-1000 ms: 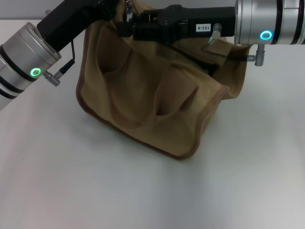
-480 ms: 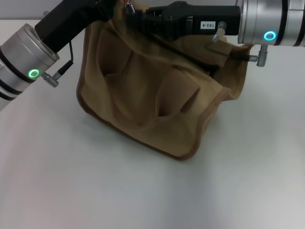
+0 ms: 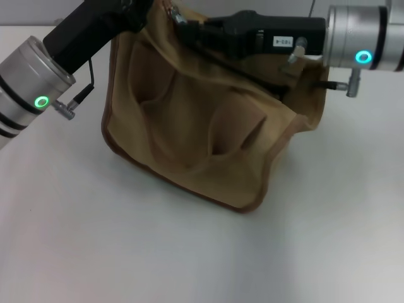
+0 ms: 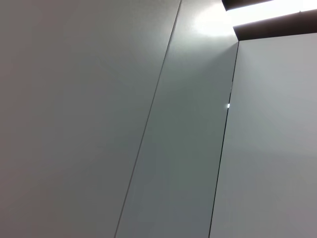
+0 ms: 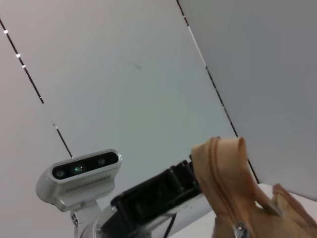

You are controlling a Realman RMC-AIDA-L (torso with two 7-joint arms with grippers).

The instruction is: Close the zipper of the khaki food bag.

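We see the khaki food bag (image 3: 208,139) standing on the white worktop (image 3: 126,252), toward its far side, with both arms meeting at the bag's top far edge. Our left gripper (image 3: 142,7) reaches in at the top left corner, and our right gripper (image 3: 189,28) lies across the upper rim. Our left gripper's fingers are nearly shut and our right gripper's are closed; the right wrist view shows the zipper (image 5: 218,168) running up a raised fold of fabric.

The left arm reaches in from the near left, its black forearm slanting up to the far edge, where the left tool (image 3: 142,7) sits mostly out of frame. The right arm stretches level from the right, its right tool (image 3: 189,28) beside the left one.
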